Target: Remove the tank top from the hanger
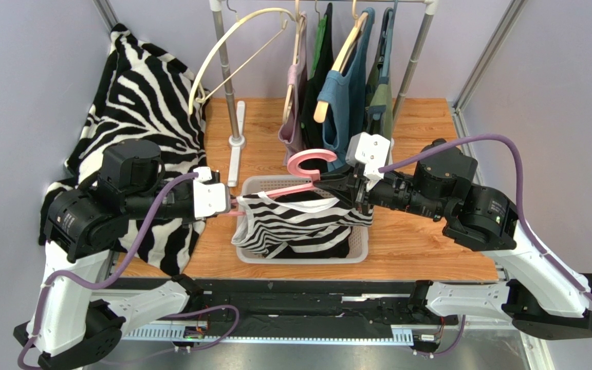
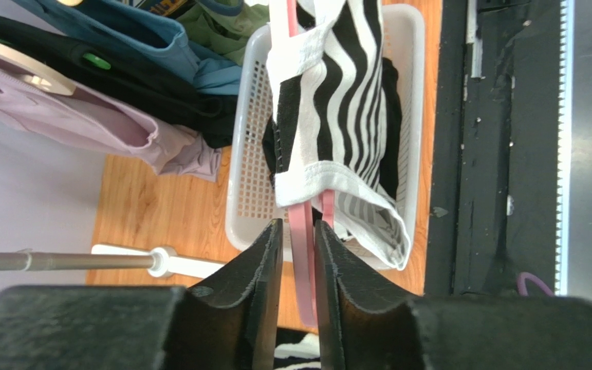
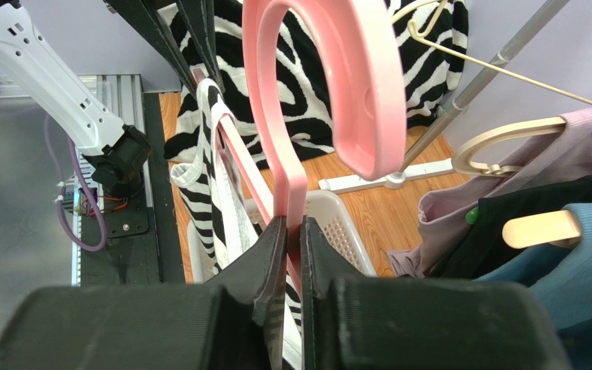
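Right gripper (image 3: 293, 225) clamps pink plastic hanger (image 3: 353, 77) at neck; left gripper (image 2: 297, 229), narrow round its arm, grip unclear, should peel zebra-striped tank top (image 2: 338, 116) off.

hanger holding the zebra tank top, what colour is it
The hanger is pink, clearest in the right wrist view.

White basket (image 1: 299, 257), garment rack (image 1: 228, 77), zebra blanket (image 1: 145, 85)

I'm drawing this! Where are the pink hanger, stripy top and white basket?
pink hanger (image 1: 297, 158), top view, its curved hook.
stripy top (image 1: 291, 223), top view, its striped front.
white basket (image 1: 359, 243), top view, its mesh wall.
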You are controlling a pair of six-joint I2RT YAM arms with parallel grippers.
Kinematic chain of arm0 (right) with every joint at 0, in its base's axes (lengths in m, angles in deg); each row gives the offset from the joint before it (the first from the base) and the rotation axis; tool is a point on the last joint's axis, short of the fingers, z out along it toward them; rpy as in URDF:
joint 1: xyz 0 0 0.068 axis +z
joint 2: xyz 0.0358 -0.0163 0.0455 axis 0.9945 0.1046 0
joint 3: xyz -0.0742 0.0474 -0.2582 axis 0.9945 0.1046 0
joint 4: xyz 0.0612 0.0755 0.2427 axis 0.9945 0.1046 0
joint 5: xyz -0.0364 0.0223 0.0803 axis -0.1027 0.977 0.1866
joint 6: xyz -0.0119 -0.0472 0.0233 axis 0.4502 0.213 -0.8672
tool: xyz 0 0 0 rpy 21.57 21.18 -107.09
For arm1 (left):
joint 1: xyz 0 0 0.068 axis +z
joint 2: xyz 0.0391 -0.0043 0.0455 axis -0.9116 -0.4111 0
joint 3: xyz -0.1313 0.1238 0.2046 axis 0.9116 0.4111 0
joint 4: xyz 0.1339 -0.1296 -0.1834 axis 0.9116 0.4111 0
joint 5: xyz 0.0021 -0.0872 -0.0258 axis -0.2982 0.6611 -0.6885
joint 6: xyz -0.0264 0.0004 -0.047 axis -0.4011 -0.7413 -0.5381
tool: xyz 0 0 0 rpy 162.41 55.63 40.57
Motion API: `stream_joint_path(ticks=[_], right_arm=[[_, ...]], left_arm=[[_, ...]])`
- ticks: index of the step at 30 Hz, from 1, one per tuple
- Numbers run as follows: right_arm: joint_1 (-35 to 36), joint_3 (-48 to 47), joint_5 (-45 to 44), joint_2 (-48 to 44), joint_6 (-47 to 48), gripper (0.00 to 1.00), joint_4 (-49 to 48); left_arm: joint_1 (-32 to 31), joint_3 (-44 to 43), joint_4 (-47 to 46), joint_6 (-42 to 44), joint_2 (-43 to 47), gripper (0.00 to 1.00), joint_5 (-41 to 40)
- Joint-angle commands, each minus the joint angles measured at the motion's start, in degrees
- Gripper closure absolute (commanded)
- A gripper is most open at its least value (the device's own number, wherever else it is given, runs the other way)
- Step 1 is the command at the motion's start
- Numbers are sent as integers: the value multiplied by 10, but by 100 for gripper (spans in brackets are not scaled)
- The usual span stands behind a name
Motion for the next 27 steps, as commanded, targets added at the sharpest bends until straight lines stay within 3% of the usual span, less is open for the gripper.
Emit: stream_joint_path(ticks=[1, 27], right_arm=[[-2, -27, 13, 2, 2, 100, -35], [-1, -16, 86, 68, -52, 100, -110]], left_arm=[[1, -20, 178, -2, -15, 73, 33], [-22, -93, 153, -33, -100, 73, 137]])
